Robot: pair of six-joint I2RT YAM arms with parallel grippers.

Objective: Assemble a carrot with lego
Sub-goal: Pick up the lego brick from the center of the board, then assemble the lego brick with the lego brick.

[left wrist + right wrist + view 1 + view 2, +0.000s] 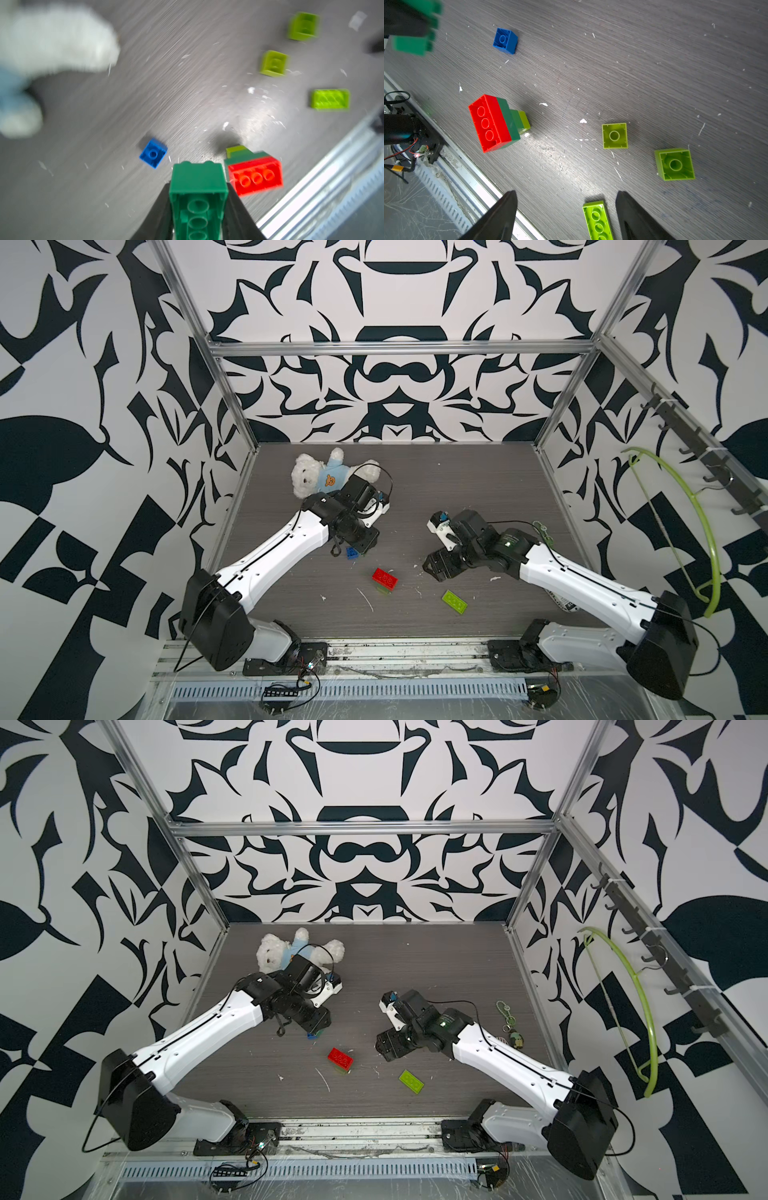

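Looking down in a top view, you had the part-built carrot (384,578) standing on the table (478,489) (red brick uppermost). Your left wrist view showed the left gripper (197,184) clenched on a dark green brick (196,207) near the carrot. Your right wrist view showed the right gripper (565,193) spread wide and empty, with a lime oblong brick (597,220) lying between its jaws.

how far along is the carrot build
Done: a joined stack of red, dark green and lime tip. In hand: the left gripper is shut on a dark green brick. Left: the blue brick, two lime squares and a lime oblong lie loose; right gripper open, empty.
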